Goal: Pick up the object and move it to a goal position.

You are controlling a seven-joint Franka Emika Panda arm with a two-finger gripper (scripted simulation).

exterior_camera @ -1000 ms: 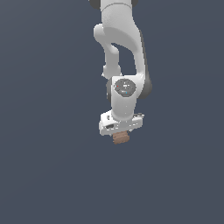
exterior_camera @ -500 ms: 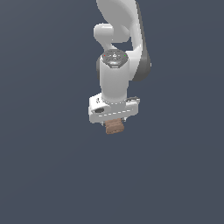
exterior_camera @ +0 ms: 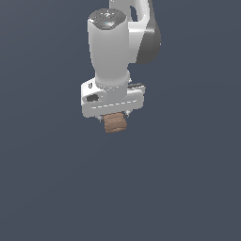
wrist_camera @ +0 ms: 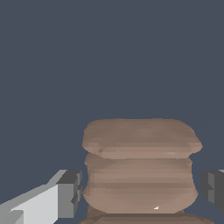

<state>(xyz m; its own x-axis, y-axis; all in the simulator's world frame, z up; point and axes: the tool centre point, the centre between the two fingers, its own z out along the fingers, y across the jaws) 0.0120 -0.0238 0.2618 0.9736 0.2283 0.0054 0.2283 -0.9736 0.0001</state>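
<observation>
The object [exterior_camera: 114, 123] is a small brown ridged barrel-like block. It hangs under the white hand in the exterior view, above the plain dark ground. My gripper [exterior_camera: 114, 117] is shut on it, and its fingers are mostly hidden behind the block and the hand. In the wrist view the object [wrist_camera: 139, 166] fills the space between the two grey fingertips [wrist_camera: 69, 192], which sit at its sides. No goal marker shows in either view.
Only the white arm [exterior_camera: 110, 52] with its dark joint [exterior_camera: 150, 40] and a uniform dark blue-grey background are in view.
The arm has carried the block upward and slightly toward the exterior view's left. It now looks larger, nearer the camera. The block stays in the gripper.
</observation>
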